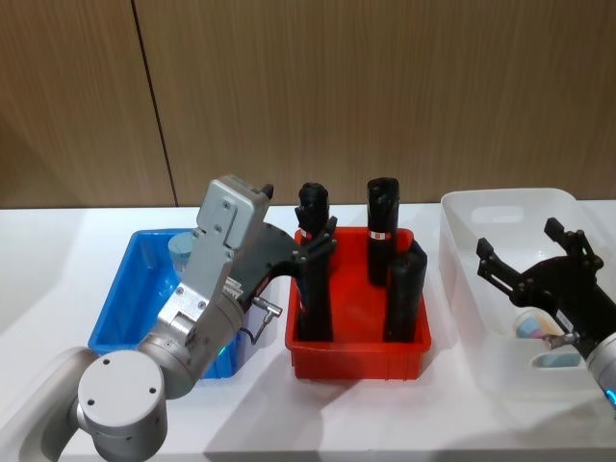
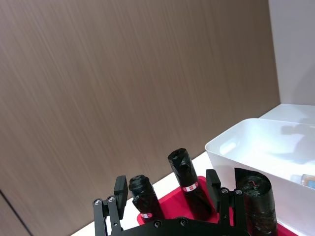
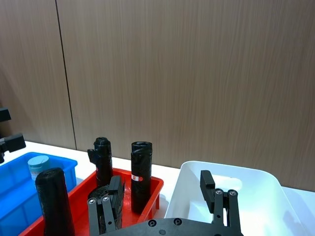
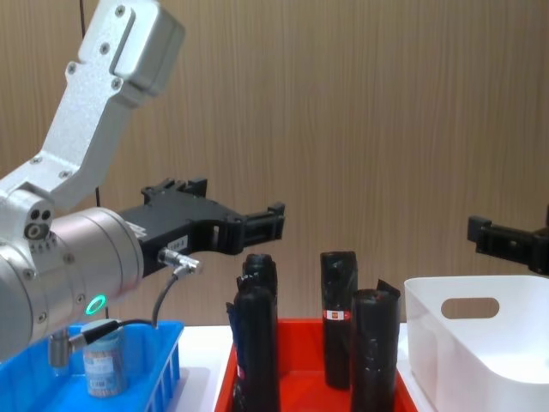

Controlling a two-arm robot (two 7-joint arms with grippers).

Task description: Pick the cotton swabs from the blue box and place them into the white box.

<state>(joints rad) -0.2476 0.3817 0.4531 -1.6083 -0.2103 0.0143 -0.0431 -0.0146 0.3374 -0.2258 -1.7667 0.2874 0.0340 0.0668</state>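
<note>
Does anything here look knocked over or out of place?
Mildly: two cotton swab tubs in the white box seem to lie on their sides, while the tub in the blue box stands upright. Nothing looks spilled.

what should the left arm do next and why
Probably bring the left gripper across and down over the cotton swab tub standing in the blue box: its jaws are open and empty, hovering by the red tray. The right gripper hangs open over the white box.

Upright black rolls (image 1: 382, 231) in red tray (image 1: 356, 361) — between blue box (image 1: 120, 289) and white box (image 1: 460, 265), both open-topped
</note>
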